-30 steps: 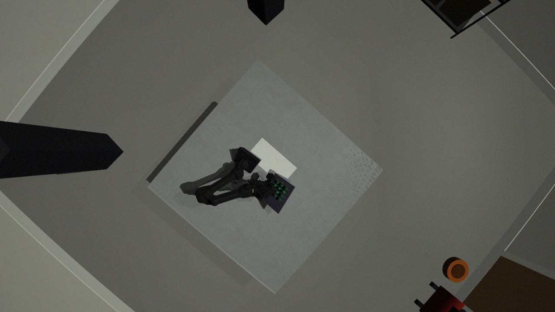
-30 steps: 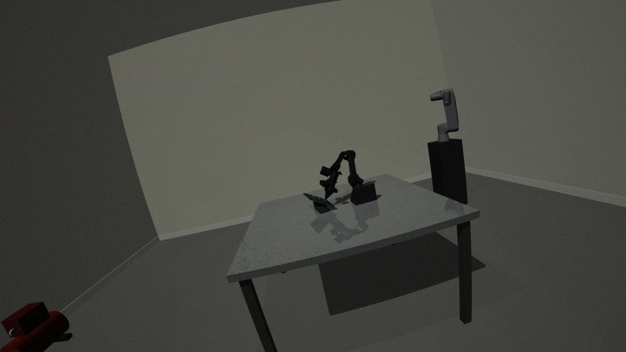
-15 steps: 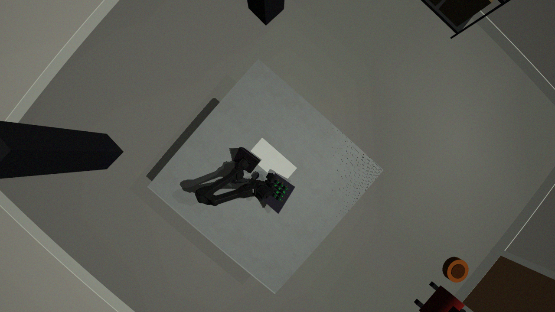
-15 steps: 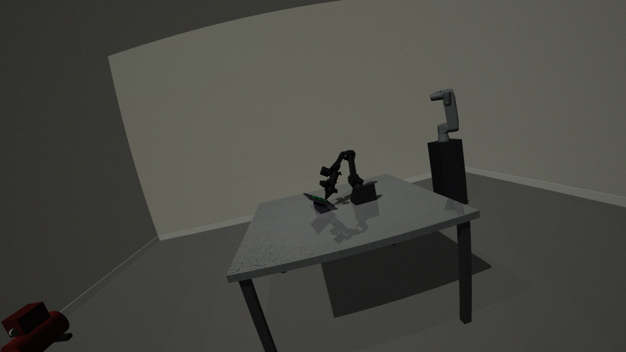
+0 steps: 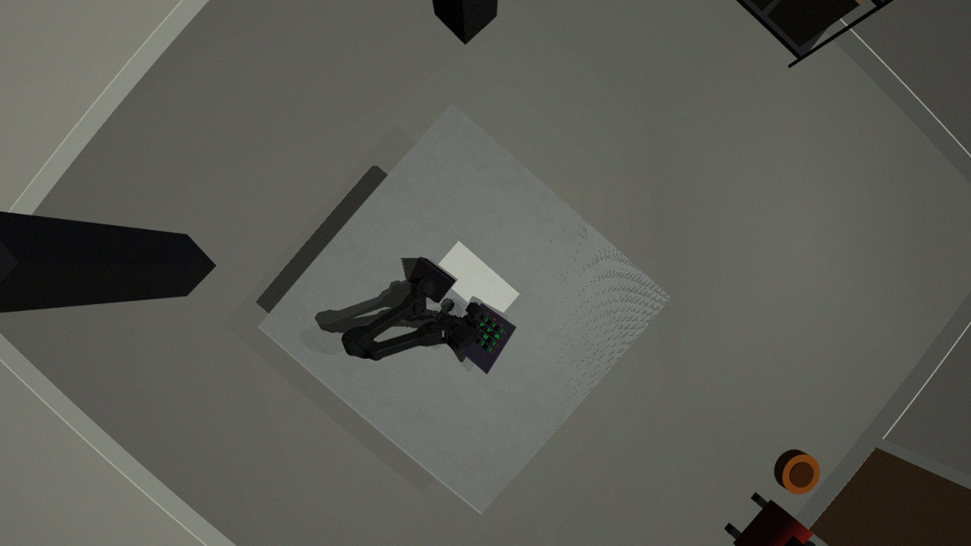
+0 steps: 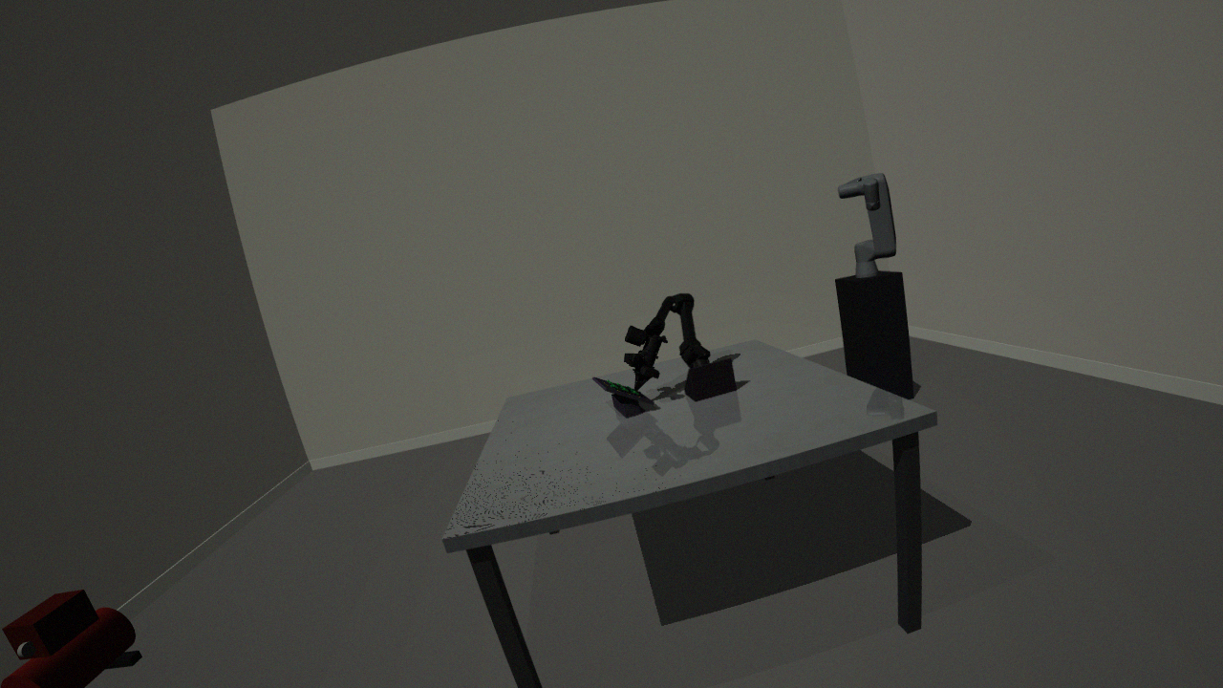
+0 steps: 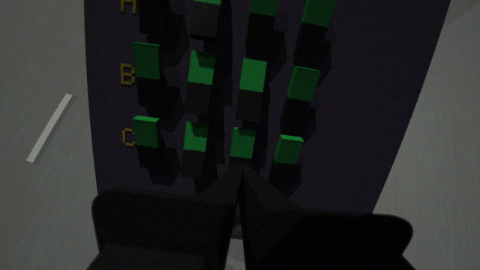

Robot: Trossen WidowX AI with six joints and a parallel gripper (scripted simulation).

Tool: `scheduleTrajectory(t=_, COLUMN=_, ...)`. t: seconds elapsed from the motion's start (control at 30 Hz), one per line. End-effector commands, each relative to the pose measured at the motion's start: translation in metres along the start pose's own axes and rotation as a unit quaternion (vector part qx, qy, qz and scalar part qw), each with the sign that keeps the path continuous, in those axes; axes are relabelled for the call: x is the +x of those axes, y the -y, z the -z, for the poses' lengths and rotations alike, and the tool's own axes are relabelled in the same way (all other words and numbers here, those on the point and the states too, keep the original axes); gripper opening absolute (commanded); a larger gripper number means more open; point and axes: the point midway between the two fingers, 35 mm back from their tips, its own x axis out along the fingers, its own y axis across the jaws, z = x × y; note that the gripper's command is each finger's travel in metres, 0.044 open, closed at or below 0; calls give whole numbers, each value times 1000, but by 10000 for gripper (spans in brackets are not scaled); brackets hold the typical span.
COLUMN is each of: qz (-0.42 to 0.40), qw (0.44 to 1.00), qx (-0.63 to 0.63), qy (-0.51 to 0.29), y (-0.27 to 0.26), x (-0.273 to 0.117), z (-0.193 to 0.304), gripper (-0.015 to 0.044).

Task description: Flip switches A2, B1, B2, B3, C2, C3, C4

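Jaws pressed together, empty, gripper (image 7: 240, 170) tip sits at the near dark end of C3 (image 7: 242, 143) on the panel (image 7: 356, 112). I'd push straight down, avoid clipping C2 (image 7: 195, 136).

Dim, flat light is lying over every view.
Straight walls are bowing at the frame edges, the counter (image 6: 769, 401) is reflecting the arm (image 6: 675, 329) and speckling near one corner, and wrist shadows are swallowing the switches.
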Motion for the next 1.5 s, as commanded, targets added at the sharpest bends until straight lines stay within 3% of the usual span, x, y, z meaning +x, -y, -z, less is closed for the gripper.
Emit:
scheduleTrajectory(t=0.0, qz=-3, qw=1000, qx=-2, qy=0, y=-1, x=1, z=0, gripper=0)
scheduleTrajectory(t=0.2, qz=-1, qw=1000, qx=0, qy=0, y=0, x=-1, z=0, gripper=0)
scheduleTrajectory(t=0.47, qz=-5, qw=1000, qx=-3, qy=-15, y=-1, x=-64, z=-2, gripper=0)
scheduleTrajectory(t=0.87, qz=-4, qw=1000, qx=-3, qy=-14, y=28, x=-63, z=-21, gripper=0)
scheduleTrajectory(t=1.03, qz=-3, qw=1000, qx=-3, qy=-26, y=28, x=-30, z=-21, gripper=0)
scheduleTrajectory(t=1.47, qz=-3, qw=1000, qx=-3, qy=-26, y=28, x=-17, z=-21, gripper=0)
